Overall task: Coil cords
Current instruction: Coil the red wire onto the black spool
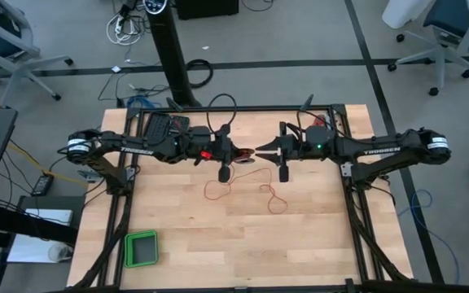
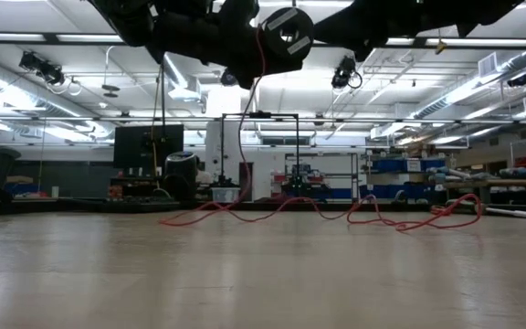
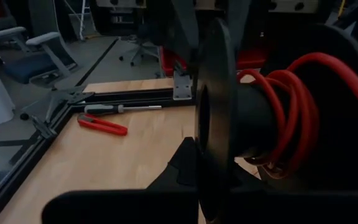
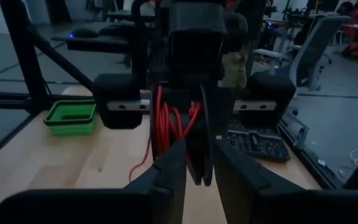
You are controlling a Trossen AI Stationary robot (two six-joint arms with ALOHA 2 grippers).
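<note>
A black spool [image 3: 253,118] is held up over the middle of the table, with turns of the thin red cord [image 3: 294,106] wound on its hub. From the spool [image 2: 286,32] one strand [image 2: 261,59] drops to the table. The rest of the cord [image 1: 234,189] lies there in loose squiggles [image 2: 318,208]. My right gripper [image 1: 260,151] comes in level from the table's right and is part open, just short of the spool. My left gripper [image 1: 233,156] faces it from the left, level and shut, right against the spool. My left gripper pinches the spool's far flange [image 4: 201,143] between its two fingers, one finger [image 4: 166,168] on each face. The fingers come level from the table's left. The spool is lifted clear of the table, its axis running near to far. My right gripper is part open close to the spool, but holds nothing.
A green tray [image 1: 141,248] sits at the near left corner. A dark tool case [image 1: 165,126] lies at the far left. A red-handled tool [image 3: 101,124] and a silver tool [image 3: 123,109] lie toward the far right. A black frame [image 1: 234,108] edges the table.
</note>
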